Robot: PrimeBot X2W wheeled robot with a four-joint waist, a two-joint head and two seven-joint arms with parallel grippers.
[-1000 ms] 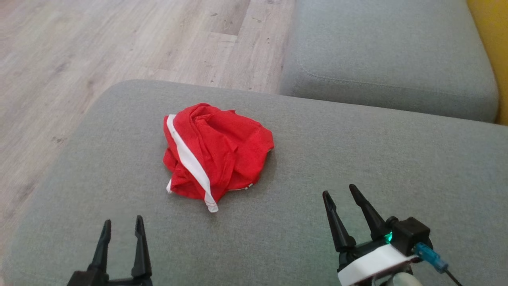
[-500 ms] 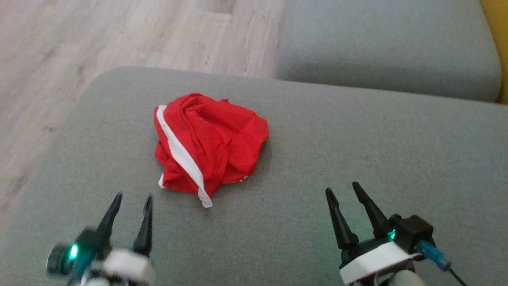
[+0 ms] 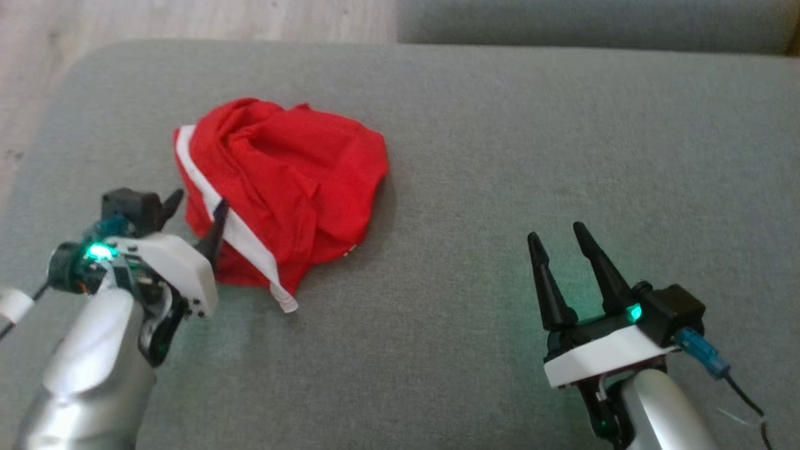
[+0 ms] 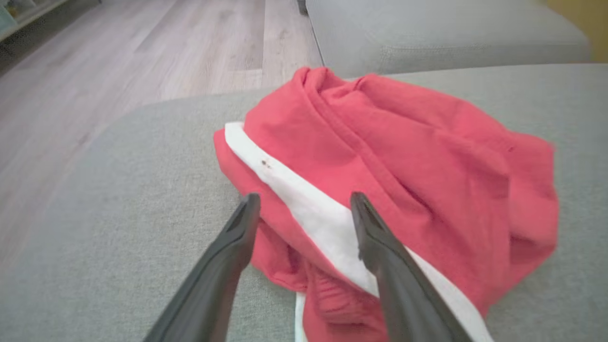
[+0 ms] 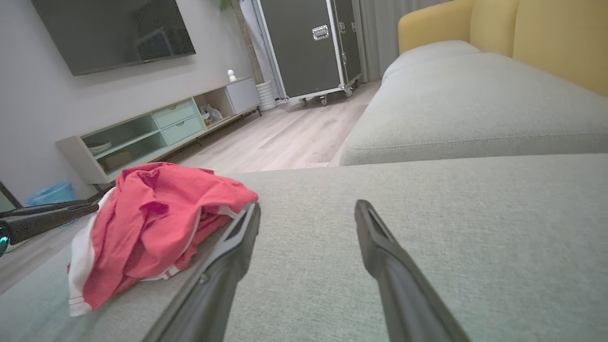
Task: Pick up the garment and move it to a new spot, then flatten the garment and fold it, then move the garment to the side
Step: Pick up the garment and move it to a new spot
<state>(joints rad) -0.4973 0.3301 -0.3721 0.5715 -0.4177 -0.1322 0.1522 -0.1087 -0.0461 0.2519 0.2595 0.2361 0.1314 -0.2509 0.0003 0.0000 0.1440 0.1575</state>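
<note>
Your left gripper (image 3: 200,200) sits wide open at the near-left edge of the crumpled red garment (image 3: 287,175) on the grey cushion (image 3: 531,144), fingers framing its white stripe (image 4: 308,213), likely lined up to pinch there; your right gripper (image 3: 555,231), also wide, stands well apart.

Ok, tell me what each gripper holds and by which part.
Nothing is held. The left gripper stands open astride the white band of the garment; the right gripper is open above the cushion, apart from it.
</note>
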